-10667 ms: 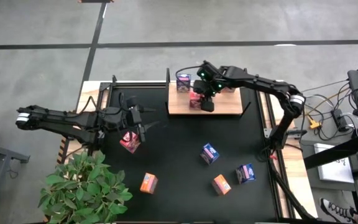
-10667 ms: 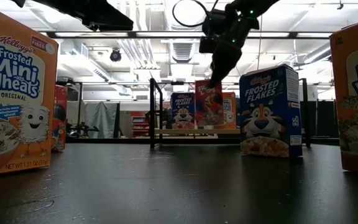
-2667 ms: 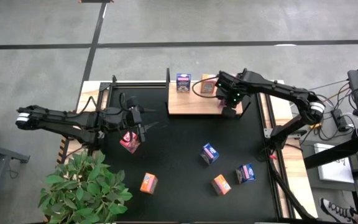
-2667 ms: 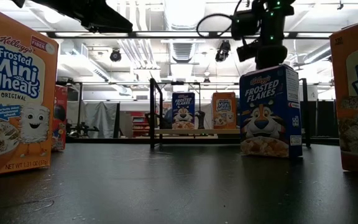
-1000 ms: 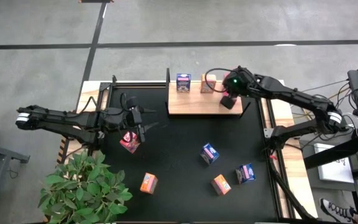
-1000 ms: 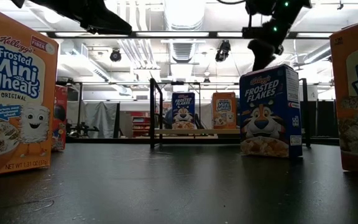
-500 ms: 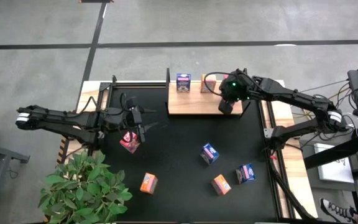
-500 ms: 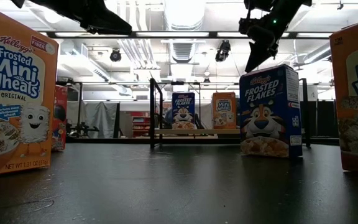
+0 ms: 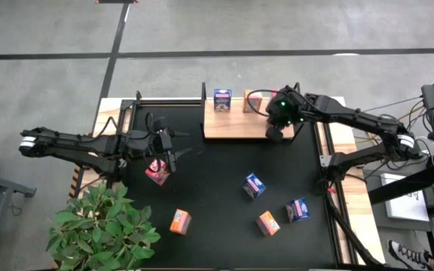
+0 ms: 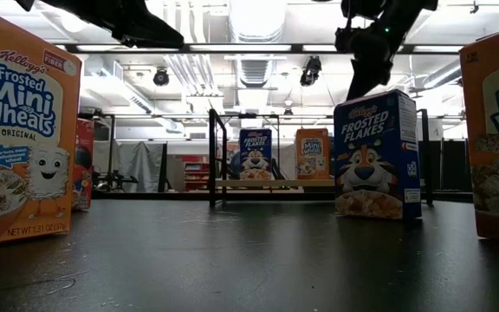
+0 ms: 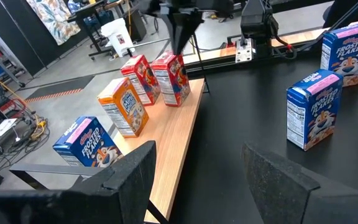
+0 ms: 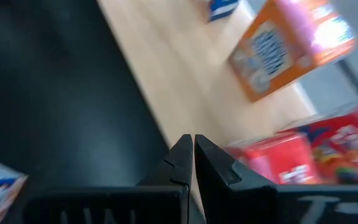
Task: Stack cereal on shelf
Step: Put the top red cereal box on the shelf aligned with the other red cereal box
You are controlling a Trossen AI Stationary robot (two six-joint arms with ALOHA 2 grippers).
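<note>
The shelf (image 9: 239, 124) is a light wood board at the mat's far edge. A blue cereal box (image 9: 222, 99) and an orange one (image 9: 252, 102) stand on it. Two red boxes (image 11: 171, 78) stand beside them. My right gripper (image 9: 275, 134) hangs shut over the shelf's near right corner, touching nothing. My left gripper (image 11: 197, 168) is open at the mat's left, with nothing between its fingers. A red box (image 9: 157, 171) stands on the mat just beside it. Other boxes stand on the mat: two blue (image 9: 254, 185) (image 9: 297, 208) and two orange (image 9: 268, 223) (image 9: 180, 221).
A potted plant (image 9: 100, 226) overhangs the mat's near left corner. Thin black posts (image 10: 212, 156) rise at the shelf's ends. Cables and equipment (image 9: 398, 143) lie off the table's right edge. Bare mat (image 9: 217, 165) lies between the shelf and the loose boxes.
My right gripper has moved right along the shelf to over its near right corner, staying shut and turning slightly. A red box has moved from the shelf's middle to its right end; no other box has moved.
</note>
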